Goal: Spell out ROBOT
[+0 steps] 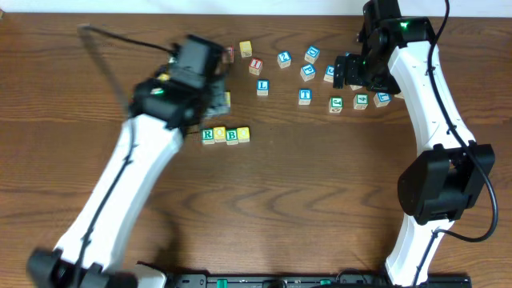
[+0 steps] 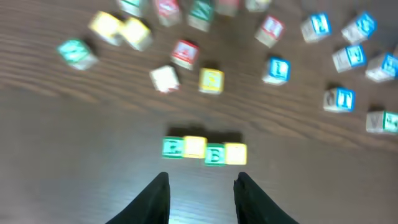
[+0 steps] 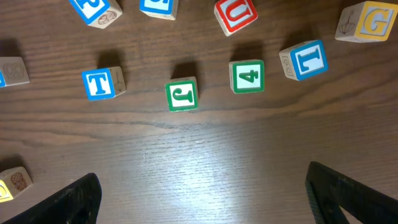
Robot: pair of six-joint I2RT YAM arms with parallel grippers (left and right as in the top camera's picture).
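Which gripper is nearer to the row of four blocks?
Left. The left gripper hovers just short of the row, part open; the right gripper is far off to the side, over loose blocks.

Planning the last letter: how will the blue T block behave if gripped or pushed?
The blue T block looks a rigid cube; its flat sides should grip squarely. Resting flat, it probably slides rather than rolls.

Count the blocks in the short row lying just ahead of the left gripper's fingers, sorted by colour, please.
Green blocks: 2
Yellow blocks: 2
Total: 4
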